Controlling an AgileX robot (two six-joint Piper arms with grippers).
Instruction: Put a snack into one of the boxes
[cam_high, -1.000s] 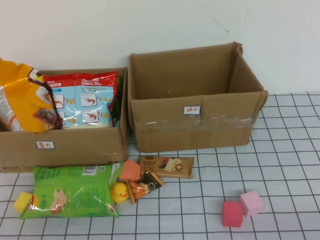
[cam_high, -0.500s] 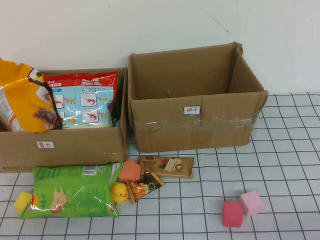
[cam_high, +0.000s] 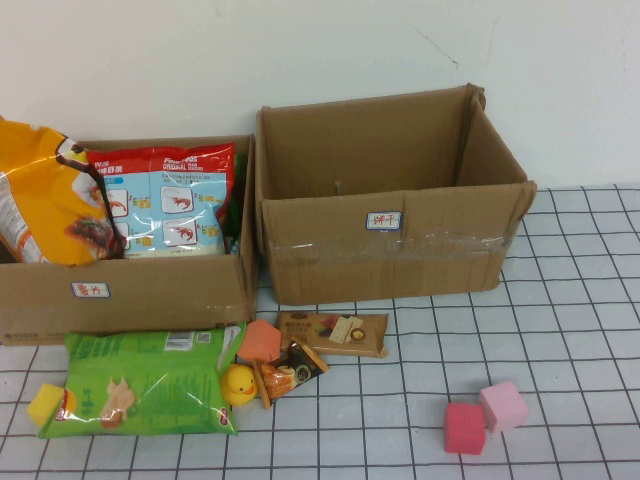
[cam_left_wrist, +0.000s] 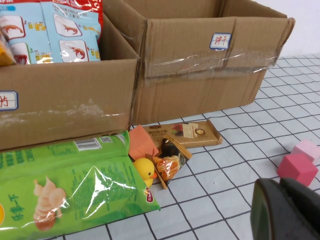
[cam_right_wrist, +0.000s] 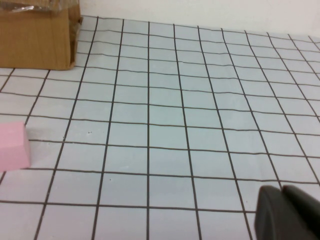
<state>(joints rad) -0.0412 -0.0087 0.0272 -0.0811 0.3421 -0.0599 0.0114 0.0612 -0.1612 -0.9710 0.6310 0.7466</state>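
Two cardboard boxes stand at the back. The left box holds an orange bag and a red and blue shrimp snack bag; the right box looks empty. In front of them lie a green snack bag, a brown chocolate bar and a small dark packet. Neither arm shows in the high view. My left gripper is shut and empty, high over the grid cloth, to the right of the green snack bag. My right gripper is shut and empty over bare cloth.
A yellow duck, an orange block and a yellow block lie among the snacks. A red cube and a pink cube sit at the front right. White wall behind the boxes.
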